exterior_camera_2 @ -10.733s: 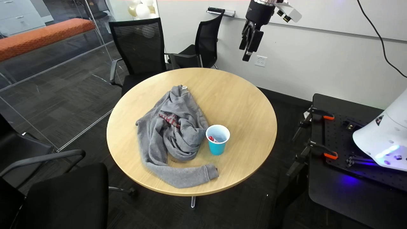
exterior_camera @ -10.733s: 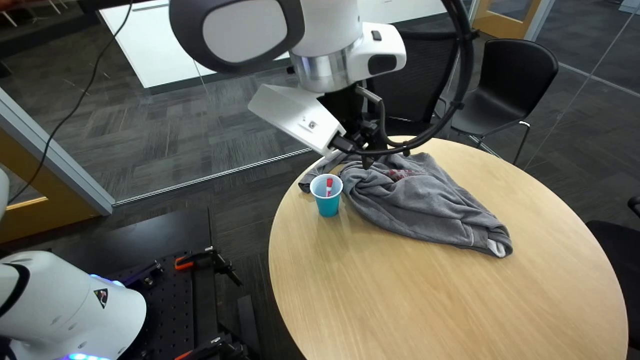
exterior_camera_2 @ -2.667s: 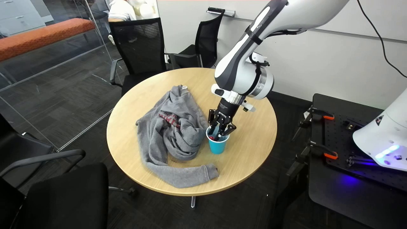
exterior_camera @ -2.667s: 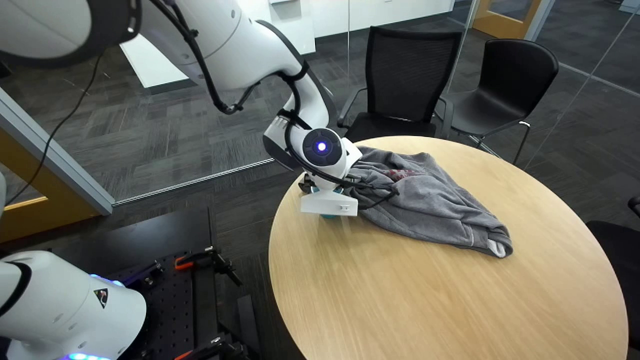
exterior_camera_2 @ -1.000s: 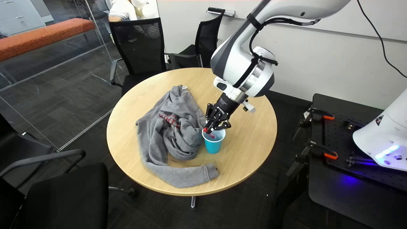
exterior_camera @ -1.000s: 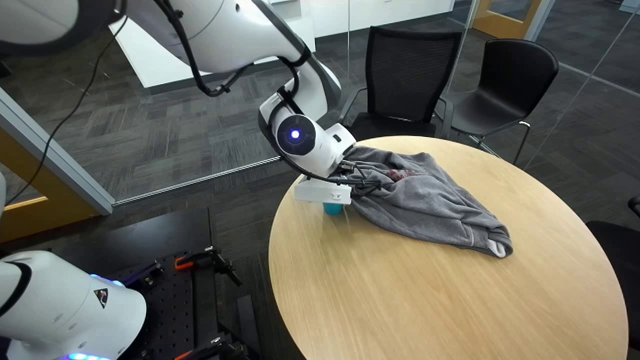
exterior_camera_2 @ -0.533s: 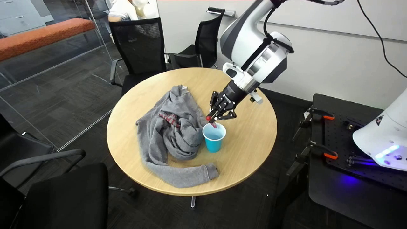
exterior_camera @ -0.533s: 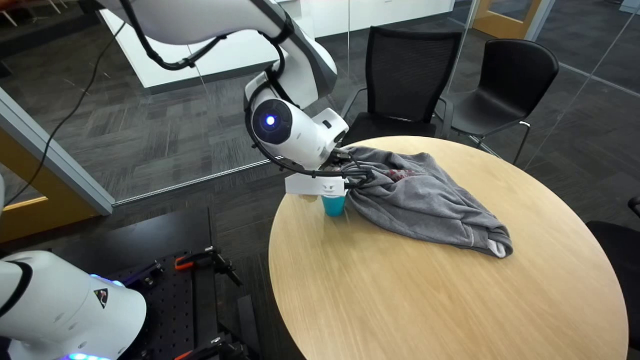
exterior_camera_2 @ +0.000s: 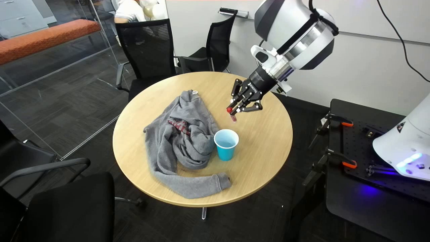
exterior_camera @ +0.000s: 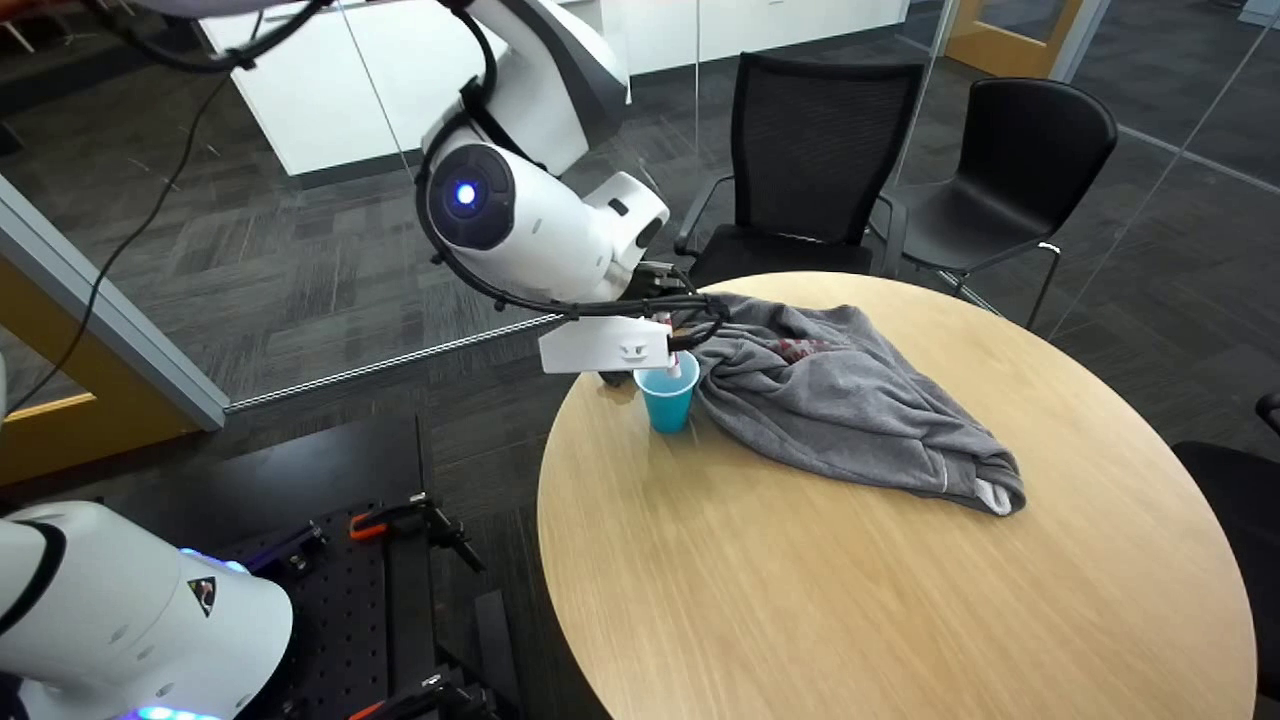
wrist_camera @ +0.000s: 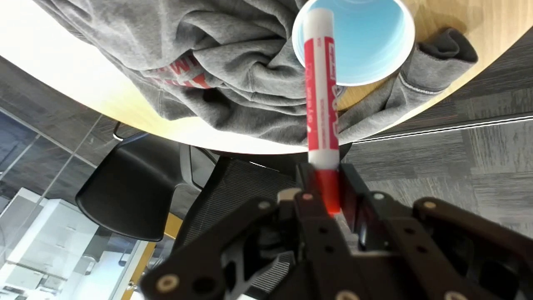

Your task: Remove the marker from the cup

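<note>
Red-and-white marker (wrist_camera: 321,96), jutting out from the end effector (wrist_camera: 327,183) clamped on its red end, blue cup (exterior_camera_2: 225,151) standing apart.

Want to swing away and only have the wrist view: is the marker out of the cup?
Observer: Yes. In an exterior view, a gap shows between the lower end of the marker and the rim of the cup.
Operator: I get only part of its rim and inside. Upright?
Observer: Yes, in both exterior views it stands upright on the table.
Operator: The cloth runs out of my picture. Any hanging off the edge?
Observer: No, an exterior view shows all of it within the table's edge.
</note>
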